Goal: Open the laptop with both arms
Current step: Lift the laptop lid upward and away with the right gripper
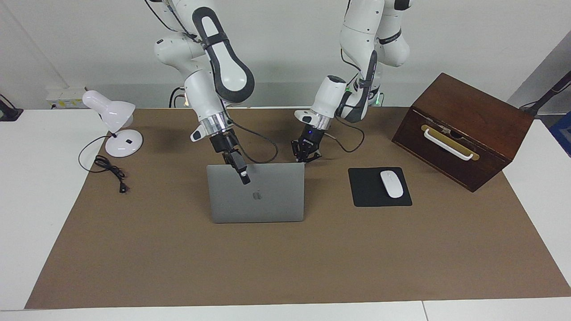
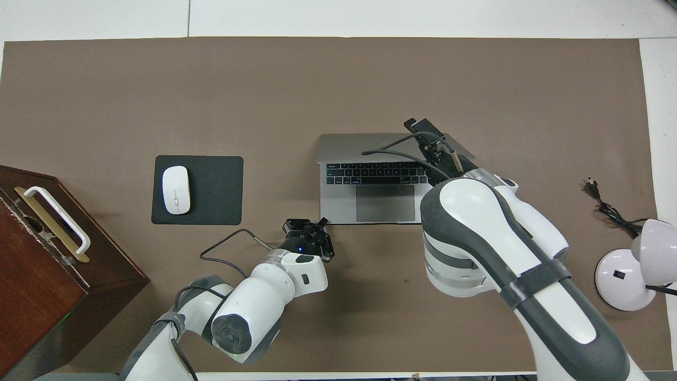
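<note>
In the facing view you see the laptop (image 1: 256, 194) mid-mat, lid raised; the right gripper (image 1: 243, 175) meets its top edge, grip indiscernible. The overhead view shows the left gripper (image 2: 312, 233) by the deck's corner, fingers unreadable; the right arm (image 2: 492, 238) hides part of the keyboard.

Quick count of what was on the table: one laptop (image 1: 263, 196), one black mouse pad (image 1: 372, 194) with one white mouse (image 1: 391, 183) on it, one wooden box (image 1: 464, 129) with a single white handle (image 1: 447, 144), and one white desk lamp (image 1: 117, 125) with one black cord (image 1: 109, 170). One brown mat (image 1: 285, 263) covered the tabletop. Two robot arms, so two grippers: the left gripper (image 1: 306, 154) and the right gripper (image 1: 240, 171).
</note>
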Robot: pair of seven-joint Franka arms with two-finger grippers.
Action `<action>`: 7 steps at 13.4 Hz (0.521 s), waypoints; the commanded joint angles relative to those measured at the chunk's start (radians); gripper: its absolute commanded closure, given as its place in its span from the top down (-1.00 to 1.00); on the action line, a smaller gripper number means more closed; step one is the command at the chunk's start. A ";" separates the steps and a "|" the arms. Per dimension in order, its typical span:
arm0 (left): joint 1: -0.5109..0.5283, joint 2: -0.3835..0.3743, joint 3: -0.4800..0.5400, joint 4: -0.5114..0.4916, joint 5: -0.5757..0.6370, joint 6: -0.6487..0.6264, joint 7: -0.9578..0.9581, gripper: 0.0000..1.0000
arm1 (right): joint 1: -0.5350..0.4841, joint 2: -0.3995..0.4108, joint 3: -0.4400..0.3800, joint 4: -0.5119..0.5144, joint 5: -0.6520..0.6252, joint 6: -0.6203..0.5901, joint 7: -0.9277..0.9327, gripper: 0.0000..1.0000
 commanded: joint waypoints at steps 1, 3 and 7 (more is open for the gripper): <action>-0.018 0.104 0.015 0.076 -0.007 0.021 0.019 -1.00 | -0.044 0.056 0.001 0.084 0.013 -0.035 -0.058 1.00; -0.018 0.108 0.015 0.076 -0.007 0.021 0.019 -1.00 | -0.063 0.058 0.001 0.104 0.005 -0.058 -0.058 1.00; -0.018 0.116 0.015 0.084 -0.007 0.023 0.019 -1.00 | -0.100 0.081 0.001 0.156 -0.024 -0.089 -0.057 1.00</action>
